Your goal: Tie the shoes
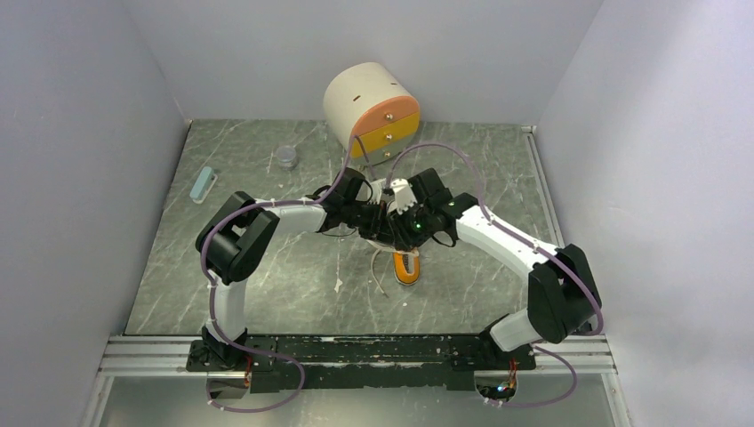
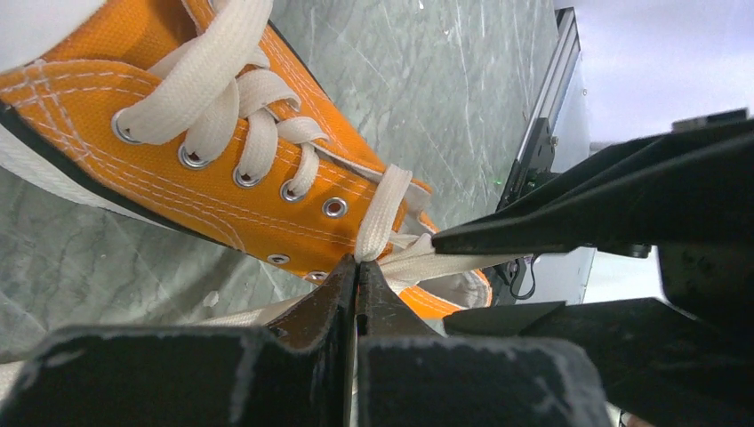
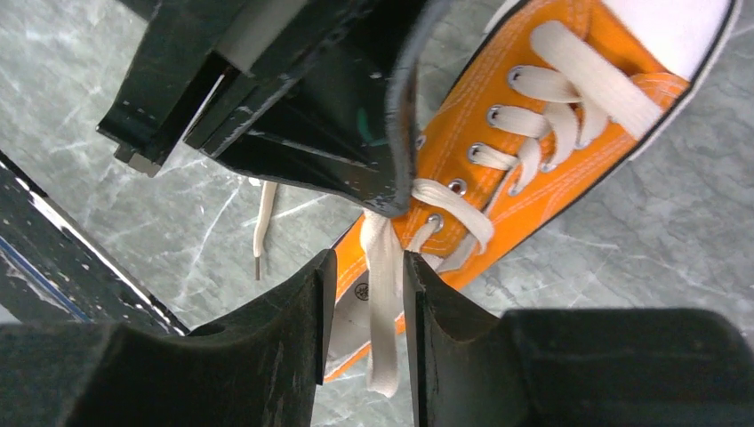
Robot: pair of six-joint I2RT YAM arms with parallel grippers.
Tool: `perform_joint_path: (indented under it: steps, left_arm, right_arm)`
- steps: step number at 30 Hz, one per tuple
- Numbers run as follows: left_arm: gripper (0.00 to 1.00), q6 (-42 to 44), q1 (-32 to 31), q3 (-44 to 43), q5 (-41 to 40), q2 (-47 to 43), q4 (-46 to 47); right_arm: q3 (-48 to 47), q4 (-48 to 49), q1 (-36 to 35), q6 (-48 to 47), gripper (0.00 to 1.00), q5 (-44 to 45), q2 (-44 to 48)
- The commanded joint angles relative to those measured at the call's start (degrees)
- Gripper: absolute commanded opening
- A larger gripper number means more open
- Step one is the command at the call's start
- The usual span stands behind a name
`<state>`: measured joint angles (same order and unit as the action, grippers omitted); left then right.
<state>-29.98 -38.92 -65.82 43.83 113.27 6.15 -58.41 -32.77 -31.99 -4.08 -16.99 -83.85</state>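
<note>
From the overhead camera I count one orange shoe lying on the marbled desk, roughly in the middle and a little toward my side. Both arms, the left arm and the right arm, meet right above it and cover its far half, so I only see one end of it and some white lace trailing onto the desk. Around it there are three other things, all well apart from the shoe. A round drawer unit stands at the back with three drawer fronts, all closed, so I cannot see what is inside. There is also a small grey cup and a pale blue bar near the left wall.

In the left wrist camera the shoe lies tilted across the top left, its eyelets and crossed lacing plain to see. My left hand has its fingers pressed together, pinching a lace just where it comes down from an upper eyelet. A second strand runs off to the right, where the other arm's dark finger blocks the view.

In the right wrist camera the shoe sits at the upper right, white toe cap toward the corner, and the left arm's black body hides part of it. My right hand is partly spread — one flat strand hangs down between its fingers with slivers of gap on both sides. One loose lace end lies on the desk to the left.
</note>
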Motion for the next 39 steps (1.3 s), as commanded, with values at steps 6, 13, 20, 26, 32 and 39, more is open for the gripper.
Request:
perform_joint_path:
  steps: [6, 13, 20, 26, 32, 39]
  left_arm:
    - [0.05, -1.2, 0.2, 0.0, 2.0, -0.7, 2.7]
    - [0.05, -0.8, 0.2, 0.3, 2.2, -0.8, 2.5]
    - [0.05, -0.3, 0.2, 0.5, 2.1, -1.0, 1.8]
    - [0.05, -0.1, 0.5, 0.6, 1.3, -1.0, 1.3]
    - [0.05, 0.6, 0.8, 1.0, 1.4, -1.8, 0.8]
    - [0.05, 1.2, 1.6, 1.5, 1.8, -2.0, 0.1]
  right_arm:
    - [2.9, 2.9, -4.9, -5.1, 0.37, 8.5, -0.2]
    - [3.4, 3.9, -5.5, -5.7, 0.28, 12.8, 0.1]
    - [3.4, 3.8, -5.5, -5.6, 0.04, 12.4, 1.1]
    - [2.3, -0.3, -5.4, 1.2, 0.0, 15.0, 2.8]
    - [5.5, 0.6, -4.3, 12.6, 0.0, 17.8, 8.0]
    - [9.2, -8.8, 8.9, 39.0, 0.0, 26.0, 12.9]
